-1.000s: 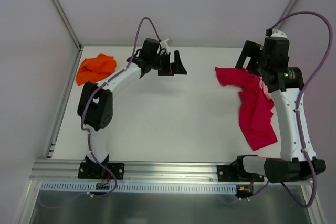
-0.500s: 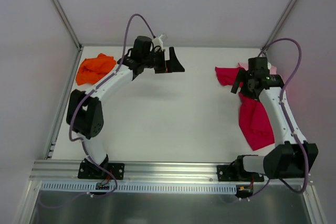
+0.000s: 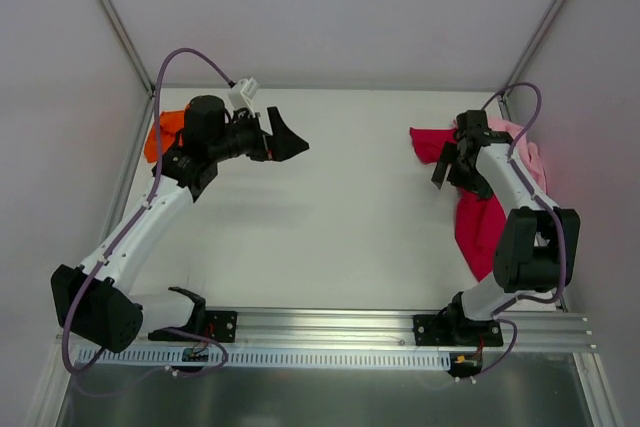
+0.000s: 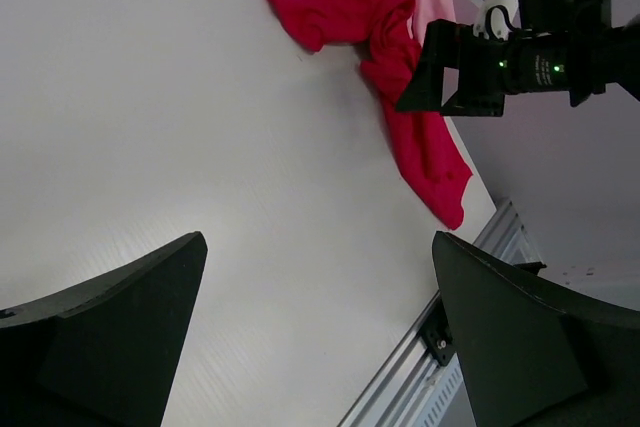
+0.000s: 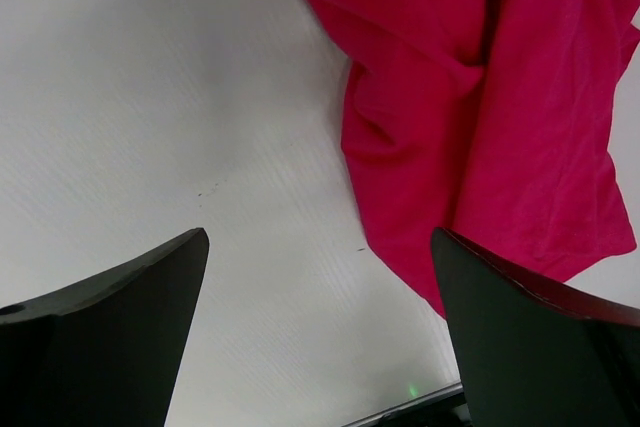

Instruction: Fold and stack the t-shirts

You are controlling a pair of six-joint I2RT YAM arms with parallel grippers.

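Pick-up step: released right pincer, crimson t-shirt just below, must drop and pinch an edge; left pincer also released.

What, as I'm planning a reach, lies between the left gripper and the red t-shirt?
Only bare white table separates the left gripper from the red t-shirt; the top and left wrist views show it.

lab test cell: white-walled table, aluminium rail
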